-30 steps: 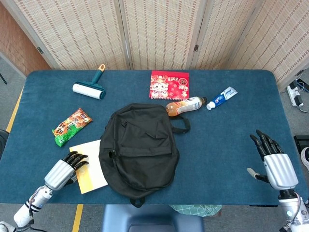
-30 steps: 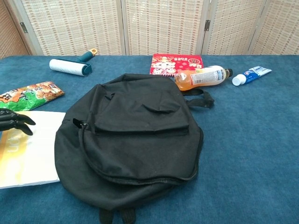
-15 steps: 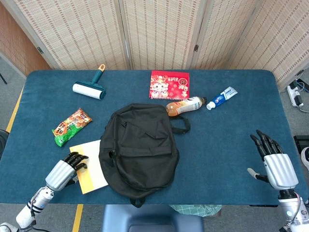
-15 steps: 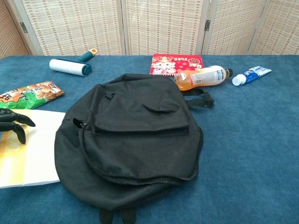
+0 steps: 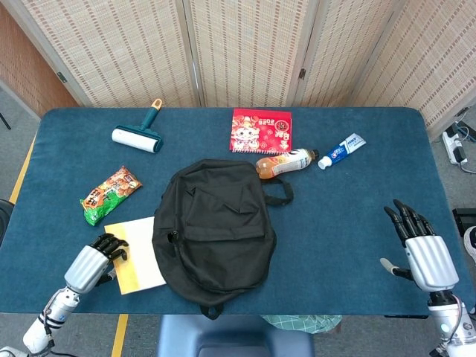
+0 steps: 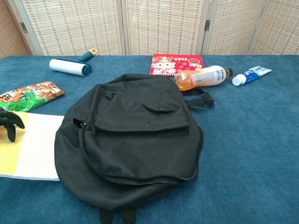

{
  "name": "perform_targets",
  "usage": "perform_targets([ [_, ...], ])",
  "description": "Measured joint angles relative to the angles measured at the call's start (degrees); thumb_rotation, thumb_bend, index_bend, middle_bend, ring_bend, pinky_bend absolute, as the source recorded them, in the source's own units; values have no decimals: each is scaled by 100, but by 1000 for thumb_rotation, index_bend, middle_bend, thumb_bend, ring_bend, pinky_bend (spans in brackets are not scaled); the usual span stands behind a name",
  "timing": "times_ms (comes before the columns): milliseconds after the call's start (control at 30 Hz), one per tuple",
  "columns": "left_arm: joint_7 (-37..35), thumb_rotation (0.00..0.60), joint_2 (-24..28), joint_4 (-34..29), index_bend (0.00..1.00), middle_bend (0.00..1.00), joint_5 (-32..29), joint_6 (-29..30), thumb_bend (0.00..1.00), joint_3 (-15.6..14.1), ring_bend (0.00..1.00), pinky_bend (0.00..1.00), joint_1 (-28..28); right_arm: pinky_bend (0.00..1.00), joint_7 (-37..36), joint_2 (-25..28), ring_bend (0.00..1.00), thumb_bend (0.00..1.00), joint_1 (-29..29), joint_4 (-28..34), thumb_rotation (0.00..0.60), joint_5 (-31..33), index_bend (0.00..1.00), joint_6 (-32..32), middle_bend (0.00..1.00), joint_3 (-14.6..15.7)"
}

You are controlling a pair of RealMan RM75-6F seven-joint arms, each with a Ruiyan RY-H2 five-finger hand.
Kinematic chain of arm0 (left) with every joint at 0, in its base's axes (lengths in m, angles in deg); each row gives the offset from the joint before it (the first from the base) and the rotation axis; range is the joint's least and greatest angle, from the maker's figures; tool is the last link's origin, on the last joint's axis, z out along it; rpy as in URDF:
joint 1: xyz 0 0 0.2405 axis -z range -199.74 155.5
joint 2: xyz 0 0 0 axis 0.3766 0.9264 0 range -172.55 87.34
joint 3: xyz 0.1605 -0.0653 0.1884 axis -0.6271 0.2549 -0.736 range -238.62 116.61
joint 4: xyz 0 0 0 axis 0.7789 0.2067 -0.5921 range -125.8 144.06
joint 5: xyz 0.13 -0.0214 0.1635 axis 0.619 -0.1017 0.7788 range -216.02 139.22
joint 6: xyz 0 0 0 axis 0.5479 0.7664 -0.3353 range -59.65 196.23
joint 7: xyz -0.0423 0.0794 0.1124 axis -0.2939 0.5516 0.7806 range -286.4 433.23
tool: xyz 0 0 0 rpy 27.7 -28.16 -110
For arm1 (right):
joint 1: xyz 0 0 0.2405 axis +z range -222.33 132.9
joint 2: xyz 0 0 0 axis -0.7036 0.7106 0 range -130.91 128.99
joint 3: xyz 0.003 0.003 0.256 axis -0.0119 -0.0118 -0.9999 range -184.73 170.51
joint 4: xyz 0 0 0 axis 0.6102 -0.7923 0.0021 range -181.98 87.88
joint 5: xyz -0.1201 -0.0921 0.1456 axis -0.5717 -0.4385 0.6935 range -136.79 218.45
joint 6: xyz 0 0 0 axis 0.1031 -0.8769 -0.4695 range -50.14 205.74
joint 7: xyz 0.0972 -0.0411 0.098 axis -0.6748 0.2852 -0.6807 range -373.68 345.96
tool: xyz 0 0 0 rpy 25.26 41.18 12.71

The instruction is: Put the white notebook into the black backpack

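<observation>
The white notebook (image 5: pixel 138 253) (image 6: pixel 33 148), yellow along one side, lies on the blue table just left of the black backpack (image 5: pixel 216 230) (image 6: pixel 135 140), partly tucked under the bag's edge. My left hand (image 5: pixel 95 261) (image 6: pixel 10 122) curls its fingers over the notebook's left edge and grips it; the thumb is hidden. The backpack lies flat in the middle with its zips looking closed. My right hand (image 5: pixel 416 242) hovers open at the table's near right, fingers spread, holding nothing; the chest view does not show it.
A snack bag (image 5: pixel 110 195) (image 6: pixel 29 93) lies just behind the notebook. Further back are a lint roller (image 5: pixel 137 136) (image 6: pixel 71 65), a red booklet (image 5: pixel 261 130) (image 6: pixel 176 63), an orange drink bottle (image 5: pixel 284 163) (image 6: pixel 201 77) by the backpack's strap, and a toothpaste tube (image 5: pixel 342 150) (image 6: pixel 251 74).
My left hand's fingers have curled in and drawn back to the notebook's left edge. The notebook has shifted and turned a little with them. The right hand has not moved.
</observation>
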Motion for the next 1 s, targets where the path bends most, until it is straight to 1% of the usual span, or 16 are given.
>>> perform_targets([
  [200,-173,600,5,-31,644,429,-156,17,541,148,382,306,-53,143,55,39,73,0,43,74,600,-76,0,55,0,20],
  [400,-547,600,9,-120,651,493,-476,155,539,483,451,318,-73,143,110,111,75,0,157,219,600,-250,0,178,0,58],
  [567,-742,600,6,-204,658,555,-672,434,538,718,507,322,-54,143,111,147,77,44,257,308,600,-387,0,287,0,86],
  [800,-788,600,38,-264,658,559,-786,783,539,892,508,322,40,143,135,120,84,45,431,410,600,-533,0,564,4,151],
  [1000,-780,600,95,-344,658,560,-839,1058,539,1003,508,322,147,143,113,57,106,46,744,602,600,-754,1,1099,61,269],
])
